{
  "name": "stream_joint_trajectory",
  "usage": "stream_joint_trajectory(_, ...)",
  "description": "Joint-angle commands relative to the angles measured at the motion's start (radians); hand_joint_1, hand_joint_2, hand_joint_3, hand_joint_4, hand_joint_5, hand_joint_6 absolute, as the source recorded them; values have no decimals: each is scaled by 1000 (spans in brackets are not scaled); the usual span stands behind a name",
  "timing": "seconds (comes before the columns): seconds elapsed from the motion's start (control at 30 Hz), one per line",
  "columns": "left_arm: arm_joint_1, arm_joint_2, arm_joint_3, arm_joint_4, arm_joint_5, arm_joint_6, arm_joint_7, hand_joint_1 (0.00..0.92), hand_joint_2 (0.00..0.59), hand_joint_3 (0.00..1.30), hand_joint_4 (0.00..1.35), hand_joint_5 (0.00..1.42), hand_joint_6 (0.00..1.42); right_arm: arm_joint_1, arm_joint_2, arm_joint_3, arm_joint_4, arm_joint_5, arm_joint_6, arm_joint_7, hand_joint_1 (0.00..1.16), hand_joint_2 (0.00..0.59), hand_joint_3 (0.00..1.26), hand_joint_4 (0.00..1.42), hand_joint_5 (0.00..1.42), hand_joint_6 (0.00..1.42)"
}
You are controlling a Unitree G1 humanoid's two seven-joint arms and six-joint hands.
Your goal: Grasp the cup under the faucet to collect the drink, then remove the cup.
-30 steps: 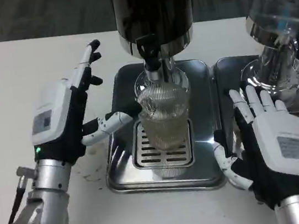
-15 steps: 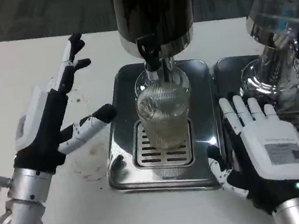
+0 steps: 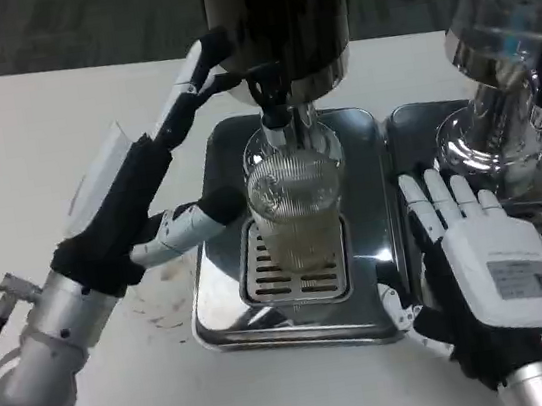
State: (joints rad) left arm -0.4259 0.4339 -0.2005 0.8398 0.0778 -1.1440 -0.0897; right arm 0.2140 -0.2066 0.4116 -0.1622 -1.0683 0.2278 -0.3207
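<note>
Head view, cup (image 3: pixel 295 210) under faucet (image 3: pixel 275 111), left hand (image 3: pixel 139 196) beside (fingers spread), right hand (image 3: pixel 482 269) apart, empty.

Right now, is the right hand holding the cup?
No. The right hand is held open above the table to the right of the tray, apart from the cup under the faucet.

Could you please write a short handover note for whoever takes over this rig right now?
Left robot hand: open, fingers reaching up toward the black faucet, thumb beside the cup.
Right robot hand: open, flat, right of the steel drip tray.
Ribbed clear glass cup: upright on the tray's grate under the faucet, partly filled with pale drink.
Done: cup placed, some drink collected.
Left: finish filling, grasp the cup, remove it.
</note>
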Motion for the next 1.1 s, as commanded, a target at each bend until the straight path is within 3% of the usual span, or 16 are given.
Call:
stream_joint_trajectory(0.03,-53,-38,27,27,-33,30,-80,0,89,0,0,140,83,21,13,-7,-23,9,0,-28,478,501,57,1,14,42)
stream_joint_trajectory(0.37,-99,-93,58,69,-34,21,-184,0,91,7,0,173,98,51,48,-2,-41,-13,20,-41,483,501,64,1,15,58)
stream_joint_trajectory(0.77,-34,-57,68,-14,35,-42,-195,0,101,52,0,193,116,39,46,-10,-33,5,18,-29,485,501,64,1,15,68)
stream_joint_trajectory(1.1,10,-9,86,-113,298,-62,-46,0,104,58,0,203,119,14,31,-11,-20,30,-1,-28,486,501,67,11,25,102)
